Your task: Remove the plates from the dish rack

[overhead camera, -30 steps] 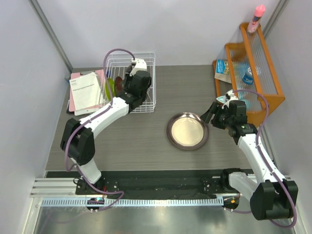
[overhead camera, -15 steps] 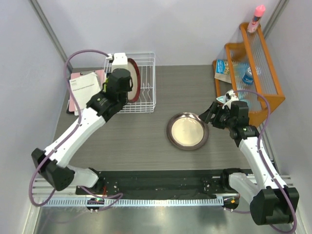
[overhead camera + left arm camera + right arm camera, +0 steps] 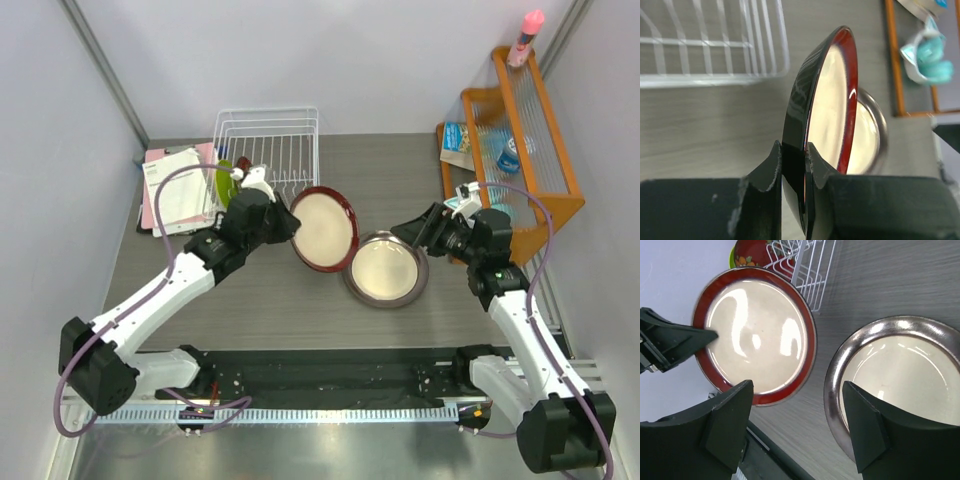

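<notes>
Carrying the dark-red-rimmed plate [image 3: 323, 229] out of the dish rack [image 3: 266, 111] and rightward, after raising it upright over the wires a moment ago; putting a second plate close to unloaded. Gripping its left rim with the left hand [image 3: 792, 152] clamped shut. Hovering it over the surface just left of the grey-rimmed plate [image 3: 385, 270]. Tilting the cream face up and rightward, longer span running near to far. Keeping the right hand [image 3: 796, 390] spread open, empty. Leaving the lime green plate [image 3: 224, 182] racked.
</notes>
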`<state>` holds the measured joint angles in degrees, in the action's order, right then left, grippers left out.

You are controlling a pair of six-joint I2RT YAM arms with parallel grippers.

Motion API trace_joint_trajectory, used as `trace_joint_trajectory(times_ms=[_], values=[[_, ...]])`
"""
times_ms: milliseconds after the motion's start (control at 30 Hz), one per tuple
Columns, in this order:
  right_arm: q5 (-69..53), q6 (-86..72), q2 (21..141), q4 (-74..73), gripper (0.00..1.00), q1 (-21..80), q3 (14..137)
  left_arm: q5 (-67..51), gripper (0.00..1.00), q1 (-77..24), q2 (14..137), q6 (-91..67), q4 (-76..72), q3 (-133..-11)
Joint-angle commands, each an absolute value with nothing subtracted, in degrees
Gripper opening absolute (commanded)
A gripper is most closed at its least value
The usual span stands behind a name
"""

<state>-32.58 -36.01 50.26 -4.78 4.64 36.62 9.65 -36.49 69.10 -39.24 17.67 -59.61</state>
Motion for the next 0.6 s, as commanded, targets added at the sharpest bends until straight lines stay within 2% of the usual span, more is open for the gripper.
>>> trace_joint_trajectory(times_ms=[0, 133, 367, 533, 567], values=[[-34.54, -39.02, 50.80, -0.26, 0.78, 6.41, 34.54, -3.60, 0.00, -36.74, 66.62, -51.93, -7.19, -57.40], [-34.28, -39.55, 52.47, 2.72, 0.78, 7.12, 32.79, -7.11, 0.00, -36.74, 66.97, -55.28, -15.00, -54.41], [-34.80, -40.95, 54.58, 7.29, 0.78, 8.00, 30.41, -10.46, 0.00, -36.74, 68.38, -58.80, -20.47, -51.59], [-35.95, -42.18, 55.72, 10.45, 0.73, 8.26, 30.59, -10.81, 0.00, -36.74, 69.17, -59.85, -21.71, -50.10], [-35.95, -42.36, 55.81, 10.72, 0.69, 8.44, 30.59, -10.81, 0.00, -36.83, 69.17, -60.03, -21.97, -49.84]])
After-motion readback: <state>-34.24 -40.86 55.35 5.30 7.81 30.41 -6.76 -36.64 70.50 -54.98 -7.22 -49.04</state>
